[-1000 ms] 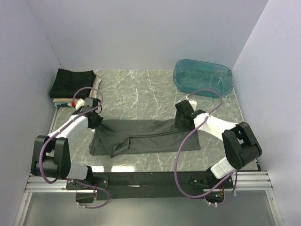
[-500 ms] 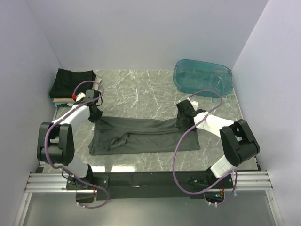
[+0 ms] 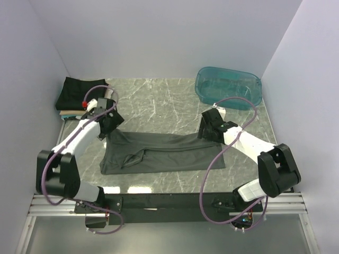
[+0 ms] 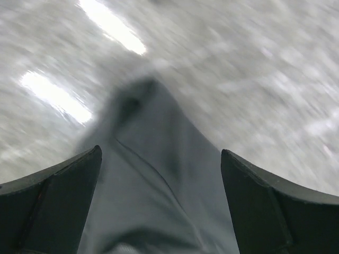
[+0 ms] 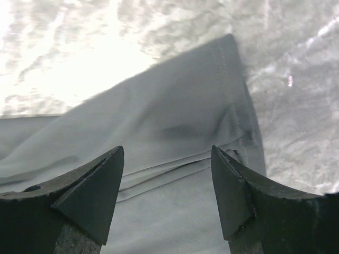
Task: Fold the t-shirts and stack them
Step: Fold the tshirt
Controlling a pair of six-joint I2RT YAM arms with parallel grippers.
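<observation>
1. No text, label, brand, number or sign can be read in any of the three views.
2. The left wrist view is motion-blurred, so any fine print there could not be made out.

My left wrist view smears the table (image 4: 238, 63) to a blur, and the grey t-shirt (image 4: 153, 185) runs off its bottom edge.
</observation>
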